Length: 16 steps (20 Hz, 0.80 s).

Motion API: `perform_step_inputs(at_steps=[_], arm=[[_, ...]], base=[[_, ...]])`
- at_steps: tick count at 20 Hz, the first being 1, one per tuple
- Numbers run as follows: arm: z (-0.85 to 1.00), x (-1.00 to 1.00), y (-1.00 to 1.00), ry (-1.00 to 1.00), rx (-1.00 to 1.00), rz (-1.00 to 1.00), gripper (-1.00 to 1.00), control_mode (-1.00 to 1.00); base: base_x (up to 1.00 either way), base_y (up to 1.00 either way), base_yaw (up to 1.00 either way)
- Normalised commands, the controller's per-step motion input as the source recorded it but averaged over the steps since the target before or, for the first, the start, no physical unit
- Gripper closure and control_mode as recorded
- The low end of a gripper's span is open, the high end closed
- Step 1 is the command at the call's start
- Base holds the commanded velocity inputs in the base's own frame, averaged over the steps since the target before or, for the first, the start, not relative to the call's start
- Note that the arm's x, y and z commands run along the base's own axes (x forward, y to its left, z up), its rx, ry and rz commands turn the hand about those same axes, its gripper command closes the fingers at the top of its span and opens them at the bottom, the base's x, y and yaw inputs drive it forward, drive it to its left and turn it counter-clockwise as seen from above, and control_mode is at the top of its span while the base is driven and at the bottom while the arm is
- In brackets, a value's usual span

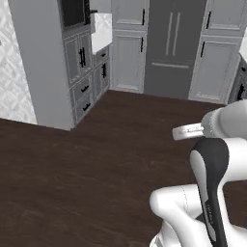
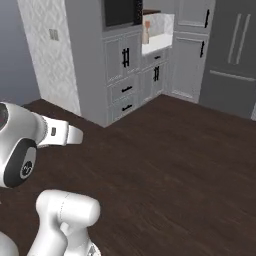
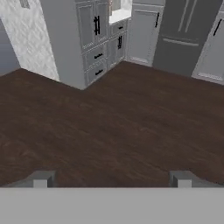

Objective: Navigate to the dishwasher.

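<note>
Where the dishwasher stood could not be told; none of the fronts ahead matched it. As a built-in appliance it would likely be heavy, rigid and fixed, something to drive up to, not lift; its bar handle would be the only sensible hold. The tall dark refrigerator (image 1: 171, 48) with paired vertical handles filled the far wall, pale cabinets (image 1: 128, 60) beside it. A short worktop (image 2: 156, 48) carried a small bottle (image 2: 146, 32). Dark wooden floor (image 1: 96, 154) lay between. The pincer (image 3: 111, 179) stood wide, holding nothing.
</note>
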Motion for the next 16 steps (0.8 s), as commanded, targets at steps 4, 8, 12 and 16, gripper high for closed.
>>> perform_step_inputs(at_steps=[4, 8, 12, 16], arm=[[0.00, 0.00, 0.00, 0.00, 0.00, 0.00, -1.00, 1.00], [0.00, 0.00, 0.00, 0.00, 0.00, 0.00, -1.00, 1.00], [0.00, 0.00, 0.00, 0.00, 0.00, 0.00, -1.00, 1.00], [0.00, 0.00, 0.00, 0.00, 0.00, 0.00, -1.00, 1.00]], base=[[0.39, -0.06, 0.96], [0.44, -0.08, 0.94], [0.61, -0.03, 0.88], [0.48, 0.00, 0.87]])
